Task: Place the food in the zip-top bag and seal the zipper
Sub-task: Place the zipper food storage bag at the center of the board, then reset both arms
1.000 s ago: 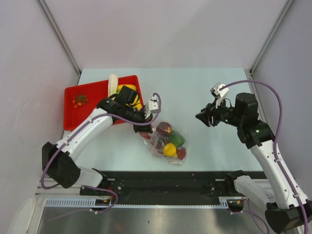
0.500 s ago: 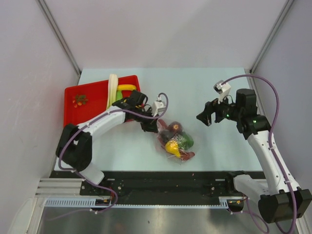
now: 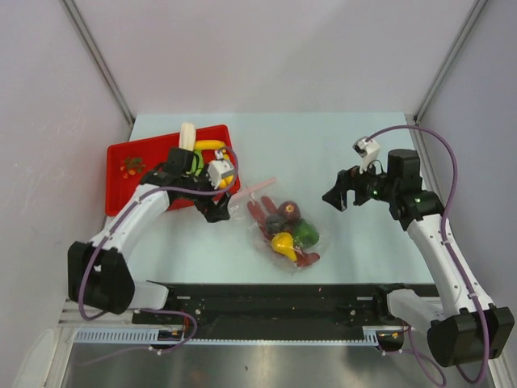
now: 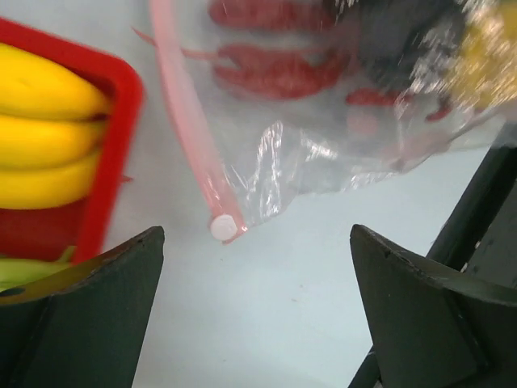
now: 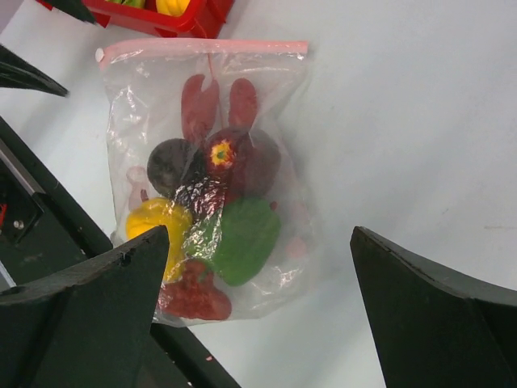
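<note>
The zip-top bag (image 3: 284, 226) lies flat on the table between my arms. Through the clear plastic show a red lobster (image 5: 194, 295), a green bell pepper (image 5: 246, 238), a yellow pear (image 5: 157, 222) and dark round fruits (image 5: 174, 162). The zipper (image 5: 202, 48) runs straight across the bag's mouth, on the side facing the tray. One end of the zipper (image 4: 190, 145) lies just ahead of my left gripper (image 3: 218, 212), which is open and touches nothing. Right of the bag, my right gripper (image 3: 335, 198) hovers open and holds nothing.
A red tray (image 3: 129, 190) stands at the back left with yellow bananas (image 3: 208, 145) and a white-green leek (image 3: 187, 136) in it, right behind my left wrist. The black base rail (image 3: 275, 299) runs along the near table edge.
My left gripper opened, let go of the bag's zipper end and drew back left toward the tray. My right gripper opened wider. The bag settled flat.
</note>
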{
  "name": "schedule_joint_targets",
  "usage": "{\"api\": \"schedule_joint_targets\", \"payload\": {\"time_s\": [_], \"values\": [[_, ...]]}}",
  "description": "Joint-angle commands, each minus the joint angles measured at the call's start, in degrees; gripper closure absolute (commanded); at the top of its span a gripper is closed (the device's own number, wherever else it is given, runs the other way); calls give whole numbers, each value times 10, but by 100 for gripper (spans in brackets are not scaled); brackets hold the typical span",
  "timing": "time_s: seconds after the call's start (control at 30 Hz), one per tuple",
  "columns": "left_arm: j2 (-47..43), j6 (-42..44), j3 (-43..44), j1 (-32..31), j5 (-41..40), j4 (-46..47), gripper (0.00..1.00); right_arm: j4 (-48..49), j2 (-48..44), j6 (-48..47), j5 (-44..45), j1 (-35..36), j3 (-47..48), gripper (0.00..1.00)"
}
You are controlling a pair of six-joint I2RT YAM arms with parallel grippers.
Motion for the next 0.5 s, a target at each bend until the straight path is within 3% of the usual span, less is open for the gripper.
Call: {"api": "schedule_joint_targets", "payload": {"time_s": [0.0, 0.2, 0.47], "values": [[-75, -118, 106, 2, -8, 7, 0, 55, 21, 44, 16, -26, 39, 0], [26, -219, 251, 16, -96, -91, 0, 107, 87, 74, 24, -68, 93, 0], [33, -257, 232, 80, -89, -35, 0, 137, 120, 128, 25, -110, 93, 0]]}}
